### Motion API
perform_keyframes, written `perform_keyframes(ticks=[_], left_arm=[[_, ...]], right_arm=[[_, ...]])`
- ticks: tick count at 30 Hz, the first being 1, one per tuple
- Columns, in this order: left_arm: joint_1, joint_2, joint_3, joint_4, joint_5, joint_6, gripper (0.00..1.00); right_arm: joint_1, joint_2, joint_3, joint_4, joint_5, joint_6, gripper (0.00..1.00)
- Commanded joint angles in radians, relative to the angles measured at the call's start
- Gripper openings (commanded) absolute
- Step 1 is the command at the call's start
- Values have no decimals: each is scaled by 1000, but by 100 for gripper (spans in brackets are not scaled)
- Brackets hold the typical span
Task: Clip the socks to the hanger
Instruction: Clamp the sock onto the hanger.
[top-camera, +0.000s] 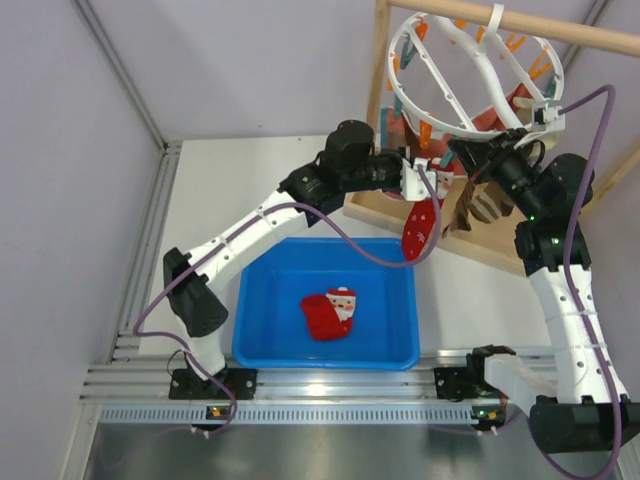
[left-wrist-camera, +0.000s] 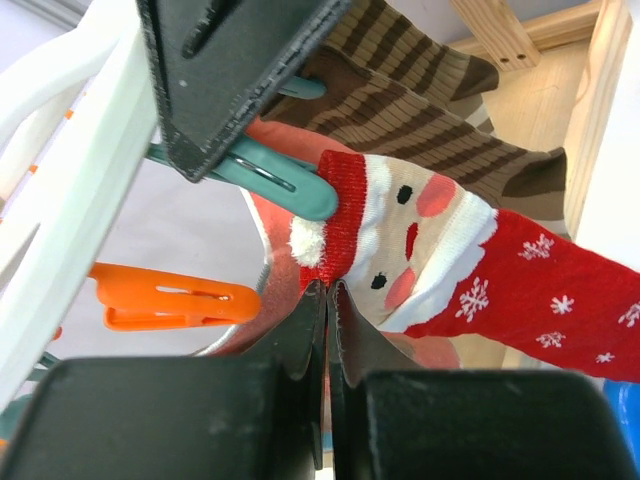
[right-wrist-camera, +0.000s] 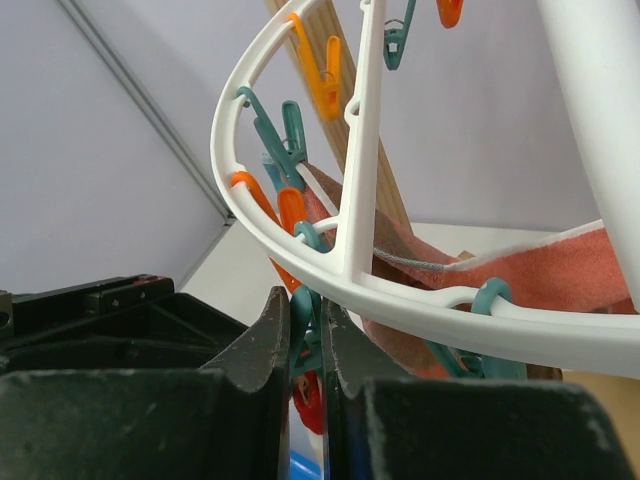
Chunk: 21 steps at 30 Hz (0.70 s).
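Observation:
The white round hanger (top-camera: 470, 70) hangs from the wooden stand, rimmed with orange and teal clothespins. My left gripper (left-wrist-camera: 328, 285) is shut on the cuff of a red Santa sock (left-wrist-camera: 450, 260), which dangles below it (top-camera: 420, 228) just under the ring. That cuff sits at the tip of a teal clothespin (left-wrist-camera: 285, 182). My right gripper (right-wrist-camera: 307, 297) is shut on this teal clothespin (right-wrist-camera: 322, 300) beneath the hanger's rim (right-wrist-camera: 400, 290). Its dark fingers (left-wrist-camera: 230, 70) show in the left wrist view. Brown striped socks (left-wrist-camera: 430, 110) hang on the hanger behind. Another Santa sock (top-camera: 332, 312) lies in the bin.
A blue bin (top-camera: 260, 300) stands between the arm bases. The wooden frame stand (top-camera: 378, 90) carries the hanger, its base board (top-camera: 500, 250) behind the bin. A salmon-pink sock (right-wrist-camera: 580, 265) hangs on the ring. An orange clothespin (left-wrist-camera: 170, 297) juts out left of my left jaws.

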Motion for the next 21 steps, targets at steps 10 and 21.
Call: perform_keyframes(ticks=[10, 21], left_arm=[[9, 14, 63, 97, 25, -5, 0], [10, 24, 83, 97, 36, -8, 0]], right_arm=[[-2, -4, 26, -8, -39, -49, 0], [-1, -7, 35, -28, -59, -80, 27]])
